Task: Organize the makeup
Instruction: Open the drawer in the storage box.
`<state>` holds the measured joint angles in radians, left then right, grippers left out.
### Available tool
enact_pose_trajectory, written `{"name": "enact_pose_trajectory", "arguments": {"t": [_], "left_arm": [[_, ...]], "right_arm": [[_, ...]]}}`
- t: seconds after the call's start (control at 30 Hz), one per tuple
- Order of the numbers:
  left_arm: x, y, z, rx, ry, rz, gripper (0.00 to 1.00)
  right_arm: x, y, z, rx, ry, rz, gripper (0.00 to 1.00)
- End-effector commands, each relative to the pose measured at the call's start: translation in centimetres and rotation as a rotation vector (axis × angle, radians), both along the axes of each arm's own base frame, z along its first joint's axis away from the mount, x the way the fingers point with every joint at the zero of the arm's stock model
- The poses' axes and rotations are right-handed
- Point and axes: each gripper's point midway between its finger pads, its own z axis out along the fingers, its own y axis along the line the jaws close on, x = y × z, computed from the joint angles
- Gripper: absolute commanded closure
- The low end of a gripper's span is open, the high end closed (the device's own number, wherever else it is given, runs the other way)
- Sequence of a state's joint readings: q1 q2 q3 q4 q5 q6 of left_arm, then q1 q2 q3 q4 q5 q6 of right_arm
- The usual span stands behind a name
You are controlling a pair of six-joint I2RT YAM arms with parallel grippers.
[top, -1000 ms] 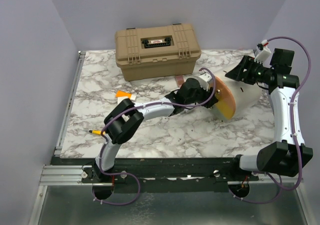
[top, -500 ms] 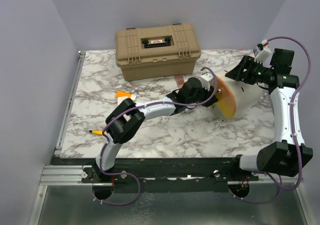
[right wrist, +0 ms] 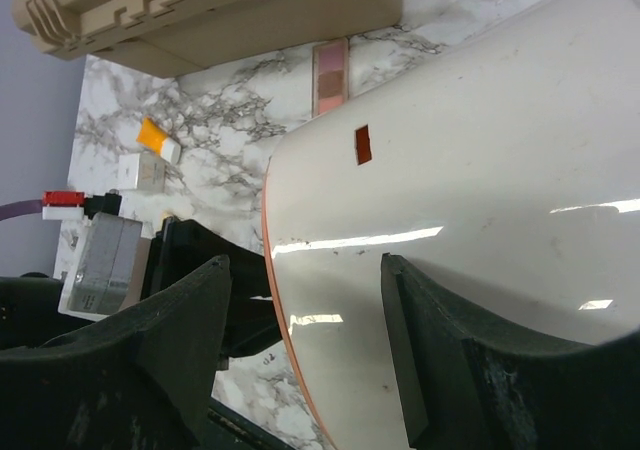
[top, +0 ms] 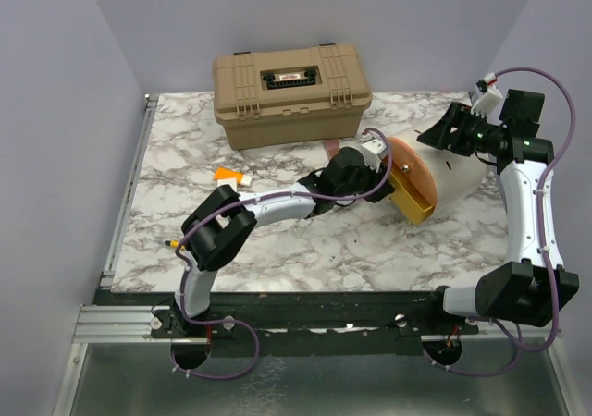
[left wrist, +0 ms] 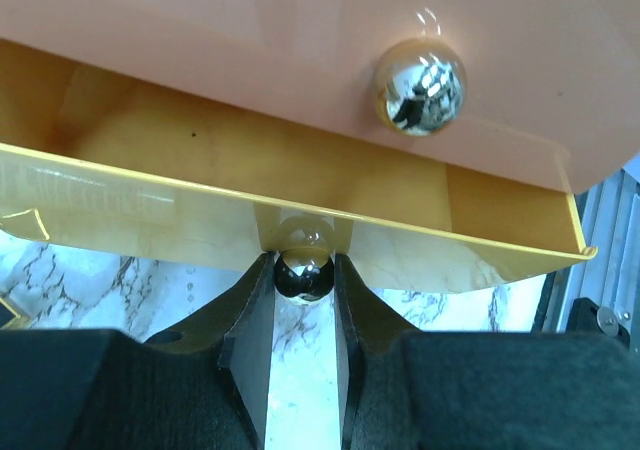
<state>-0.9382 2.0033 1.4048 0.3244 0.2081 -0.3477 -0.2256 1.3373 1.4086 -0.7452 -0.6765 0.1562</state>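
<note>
Between the fingers of the left gripper [left wrist: 302, 268] sits a small chrome knob [left wrist: 304, 276]; the gripper is closed on it. The knob belongs to a yellow drawer [left wrist: 150, 210], which stands out from the peach front [left wrist: 250, 30] of a round cream shell [right wrist: 480, 150]. A second knob [left wrist: 420, 85] is above it, with nothing on it.

Behind this gripper the tan case [top: 291, 92] is near, with only a narrow strip of table [top: 305, 250] between them. On the gripper's near side the marble is open up to the front edge.

The right gripper [right wrist: 305, 270] is at the far end of the shell, close to the table's right edge and the wall. Its jaws stand apart over the cream surface, and I cannot tell if they touch it.

The makeup lies to the left of the left gripper. A pink palette [right wrist: 328, 75] lies flat just beside the case. An orange tube [right wrist: 155, 138] with a white cap is further left. A yellow pencil [top: 176, 244] is well apart, near the table's left edge and beside the arm's elbow.
</note>
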Motion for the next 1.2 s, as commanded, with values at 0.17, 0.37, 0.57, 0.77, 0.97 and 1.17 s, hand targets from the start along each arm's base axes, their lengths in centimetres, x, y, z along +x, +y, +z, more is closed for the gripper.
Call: {"name": "enact_pose_trajectory", "arguments": {"t": [0.17, 0.37, 0.57, 0.77, 0.97, 1.17], "left_arm": [[-2.2, 1.4, 1.7, -0.006, 0.013, -0.040, 0.88], [-3.3, 2.5, 1.6, 0.001, 0.025, -0.035, 0.88], [-3.6, 3.4, 2.3, 0.006, 0.012, -0.030, 0.88], [-4.3, 3.8, 1.8, 0.031, 0.037, -0.044, 0.87], [-4.5, 4.8, 1.3, 0.048, 0.036, -0.026, 0.86], [-4.2, 5.0, 1.0, 0.095, 0.003, -0.031, 0.83]], "right_arm": [[-0.1, -2.1, -2.1, -0.080, 0.078, -0.107, 0.32], [-0.6, -0.7, 2.1, -0.048, -0.040, -0.040, 0.32], [-1.3, -1.6, 4.2, -0.121, -0.084, -0.085, 0.25], [-1.7, -2.7, 4.7, -0.193, -0.106, -0.140, 0.18], [-1.4, -2.0, 4.3, -0.160, -0.089, -0.106, 0.18], [-1.0, -1.1, 3.9, -0.121, -0.096, -0.051, 0.18]]}}
